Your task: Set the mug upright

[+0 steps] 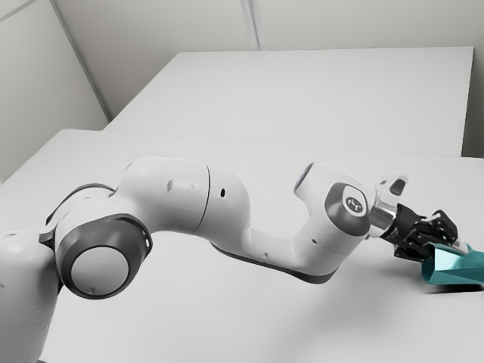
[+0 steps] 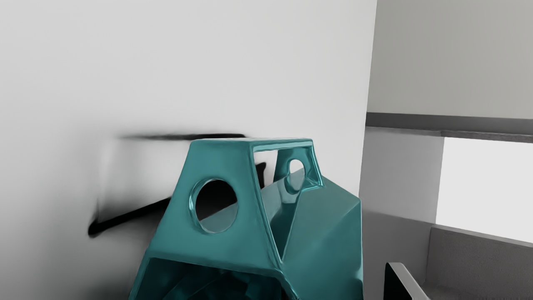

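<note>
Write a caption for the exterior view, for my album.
A white robot arm reaches across a pale table, its black hand beside a teal mug.

Wears smooth, rounded white shells (image 1: 170, 166) with a soft sheen. Shows a flat, pale disc (image 1: 100, 270) framed by a broad dark-grey ring (image 1: 141, 243). Carries a thin dark seam (image 1: 206, 189) around one bulging casing, with a small black oval (image 1: 222, 193) beside it and fainter grey spots (image 1: 169, 186). Has dark-grey trim (image 1: 265, 266) along a lower edge. Displays a round badge (image 1: 353, 203) with pale marks, too small to read. Ends in a silvery collar (image 1: 384, 216) and a black, angular, jointed gripper (image 1: 440, 238), with a finger (image 2: 402, 283) black-faced and pale-edged.
</note>
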Action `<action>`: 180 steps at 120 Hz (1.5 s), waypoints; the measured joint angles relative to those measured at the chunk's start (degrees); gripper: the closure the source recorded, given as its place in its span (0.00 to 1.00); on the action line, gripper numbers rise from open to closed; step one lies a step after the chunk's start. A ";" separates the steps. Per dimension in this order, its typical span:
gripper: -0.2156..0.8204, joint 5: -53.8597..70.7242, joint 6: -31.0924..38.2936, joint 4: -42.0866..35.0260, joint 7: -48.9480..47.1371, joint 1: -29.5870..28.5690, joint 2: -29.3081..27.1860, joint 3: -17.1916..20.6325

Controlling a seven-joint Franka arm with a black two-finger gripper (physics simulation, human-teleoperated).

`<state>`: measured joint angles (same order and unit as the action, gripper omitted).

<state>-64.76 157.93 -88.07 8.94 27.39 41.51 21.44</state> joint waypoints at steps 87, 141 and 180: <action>0.95 14.10 -3.07 -2.36 1.32 -1.43 -7.94 -6.35; 0.96 54.23 -26.30 -14.55 -13.85 -5.11 -25.77 -17.28; 0.96 65.80 -34.66 -24.40 -19.24 -13.32 -34.79 -17.14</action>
<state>1.04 123.28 -112.46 -10.30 14.07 6.73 4.30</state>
